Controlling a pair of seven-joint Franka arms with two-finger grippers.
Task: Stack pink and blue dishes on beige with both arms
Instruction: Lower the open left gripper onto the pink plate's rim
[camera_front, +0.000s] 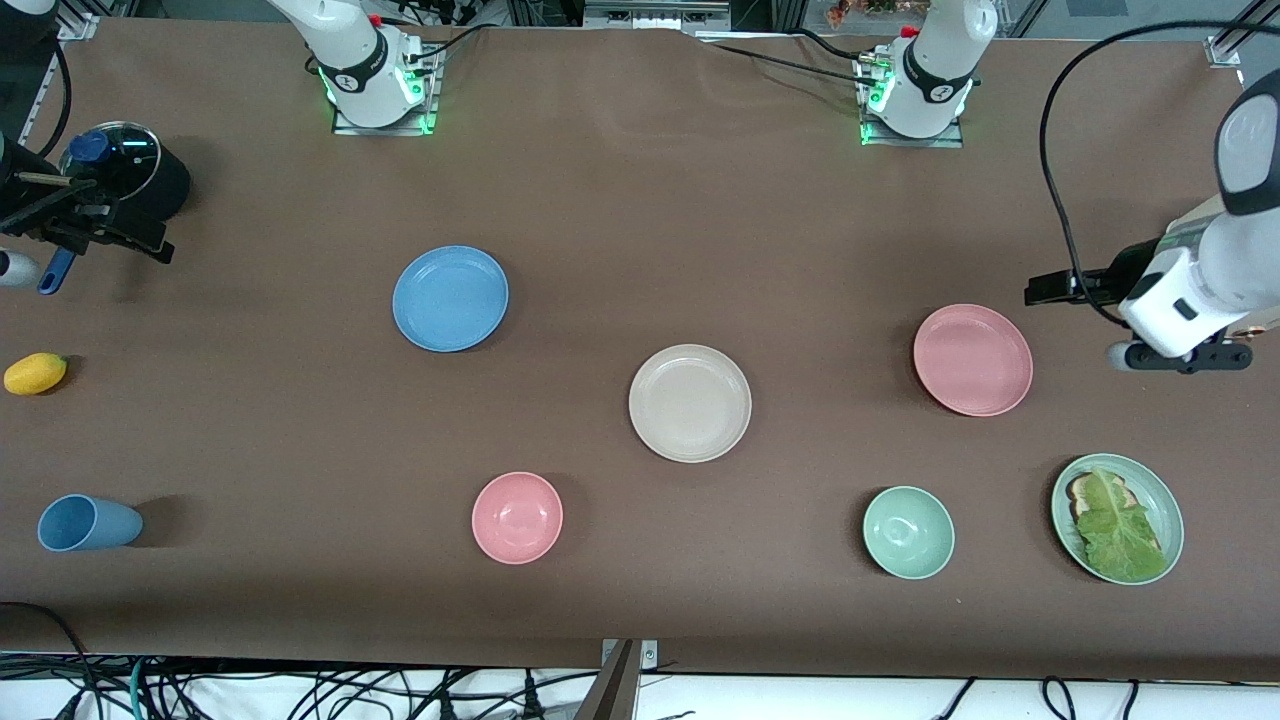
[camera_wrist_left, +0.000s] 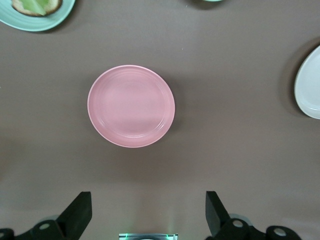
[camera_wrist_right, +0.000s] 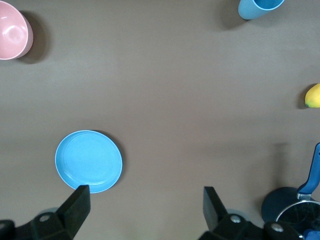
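The pink plate lies toward the left arm's end of the table and shows whole in the left wrist view. High above the table beside it hangs my left gripper, open and empty. The blue plate lies toward the right arm's end. My right gripper is open and empty, up in the air near a black pot. The beige plate sits bare between the two plates, a little nearer the front camera.
Along the near side of the table stand a blue cup, a pink bowl, a green bowl and a green plate with bread and lettuce. A yellow fruit and a lidded black pot are at the right arm's end.
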